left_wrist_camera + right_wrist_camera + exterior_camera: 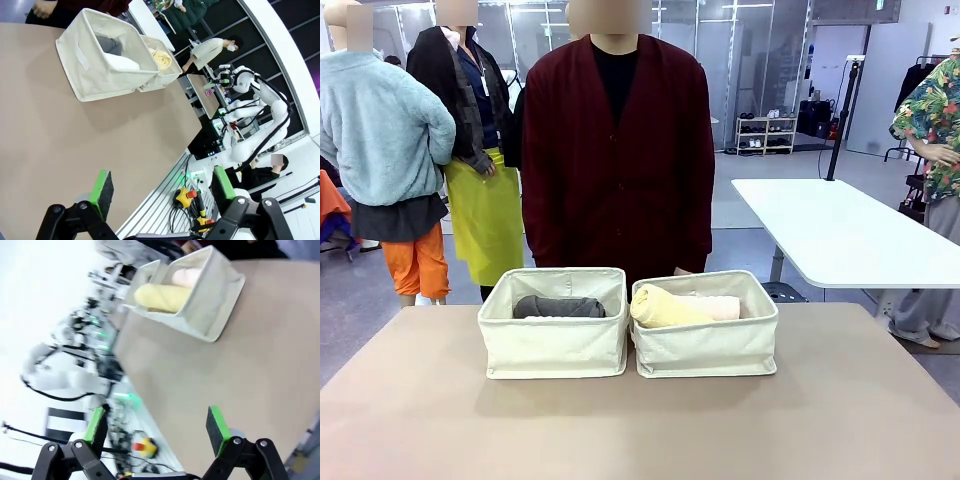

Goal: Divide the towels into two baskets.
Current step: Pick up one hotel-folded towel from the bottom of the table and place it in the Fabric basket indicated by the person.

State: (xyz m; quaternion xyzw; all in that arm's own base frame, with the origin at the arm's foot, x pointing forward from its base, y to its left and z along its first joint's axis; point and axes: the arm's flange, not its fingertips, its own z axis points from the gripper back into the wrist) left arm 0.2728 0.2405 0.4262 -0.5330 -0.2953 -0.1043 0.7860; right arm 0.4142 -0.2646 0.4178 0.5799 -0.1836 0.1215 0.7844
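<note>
Two cream canvas baskets stand side by side at the far middle of the table. The left basket [555,345] holds a dark grey towel [558,307], and the left wrist view shows a white towel [122,62] beside it. In the right basket [705,345] lie a pale yellow towel [665,308] and a pale pink towel [722,305]. My left gripper [162,187] is open over the table's near edge, far from the left basket [90,65]. My right gripper [156,426] is open too, well short of the right basket [210,310] and its yellow towel [160,297].
A person in a dark red cardigan [617,150] stands right behind the baskets. The tan table [640,430] is bare between the baskets and my side. A white table [840,235] stands off to the back right.
</note>
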